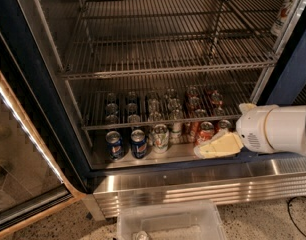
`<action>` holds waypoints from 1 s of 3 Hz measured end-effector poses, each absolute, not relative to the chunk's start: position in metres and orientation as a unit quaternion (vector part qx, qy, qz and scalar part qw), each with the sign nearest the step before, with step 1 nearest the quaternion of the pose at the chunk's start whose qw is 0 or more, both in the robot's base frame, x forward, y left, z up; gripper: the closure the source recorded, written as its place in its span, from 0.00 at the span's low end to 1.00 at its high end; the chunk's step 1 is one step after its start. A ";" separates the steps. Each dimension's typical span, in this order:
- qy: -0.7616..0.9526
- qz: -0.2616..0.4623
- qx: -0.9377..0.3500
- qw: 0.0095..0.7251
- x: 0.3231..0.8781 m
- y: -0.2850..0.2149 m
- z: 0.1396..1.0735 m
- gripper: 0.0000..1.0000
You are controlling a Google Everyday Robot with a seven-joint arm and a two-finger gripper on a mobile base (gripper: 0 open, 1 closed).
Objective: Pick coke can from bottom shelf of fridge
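blue cans (pixel 115 145): two, front left
pale can (pixel 160 137): just right of them
clear bin (pixel 168 219): on the floor (pixel 253 221)
black cable (pixel 294 213): far right

1. Shop or canteen-type spot, not a home: fridge (pixel 39 101) is a commercial display cooler w/ glass door (pixel 15 176), wire racks (pixel 163 59), ribbed steel base (pixel 203 186).
2. Soda cans (pixel 153 108) in rows on bottom shelf (pixel 179 154); speckled floor (pixel 265 225).
3. Gripper (pixel 204 151) at shelf front, rt side, by coke can (pixel 206 131).

Bottom shelf (pixel 179 152), lower centre of frame.
My gripper (pixel 205 149) lower right, just before coke can (pixel 206 131); other cans (pixel 138 143) at left; bin (pixel 168 223) below fridge (pixel 38 89).
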State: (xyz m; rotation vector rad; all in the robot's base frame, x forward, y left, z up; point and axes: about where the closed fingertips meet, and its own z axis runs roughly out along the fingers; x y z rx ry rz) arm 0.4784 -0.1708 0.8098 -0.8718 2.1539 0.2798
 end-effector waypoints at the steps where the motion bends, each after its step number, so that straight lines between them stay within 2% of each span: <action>1: 0.854 0.139 -0.288 0.411 0.479 -0.169 0.765 0.00; 3: 0.845 0.194 -0.154 0.473 0.498 -0.179 0.685 0.00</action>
